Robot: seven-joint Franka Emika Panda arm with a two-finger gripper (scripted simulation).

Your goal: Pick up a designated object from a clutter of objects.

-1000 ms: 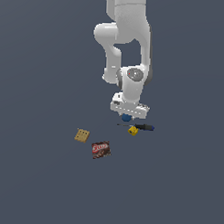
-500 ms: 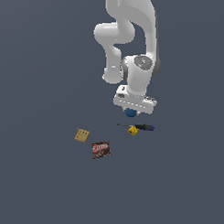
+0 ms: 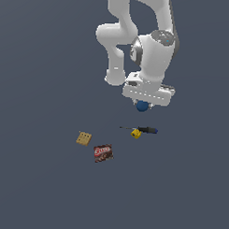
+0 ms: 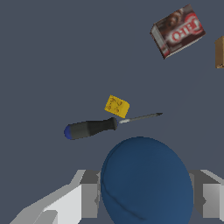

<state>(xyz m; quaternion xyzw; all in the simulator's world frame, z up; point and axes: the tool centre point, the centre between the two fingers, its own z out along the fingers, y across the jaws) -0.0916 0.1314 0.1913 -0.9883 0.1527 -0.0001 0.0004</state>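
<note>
Gripper hangs well above the floor, clamped on the dark-blue ball; in the wrist view the ball fills the space between the two grey fingers, touching both. Ball is round, plain, no long axis or heading to report. It sits just under the white hand, clear of the rest of the clutter.

Below it on the grey floor: the screwdriver lies flat, long axis roughly across the exterior view, dark blue-tipped handle toward the exterior view's right, thin shaft toward its left. The yellow block is just beside the shaft-handle joint, possibly touching, too small to tell. Further to the exterior view's left lie the red-brown packet and the tan waffle square, near each other, apart. No containers visible.
</note>
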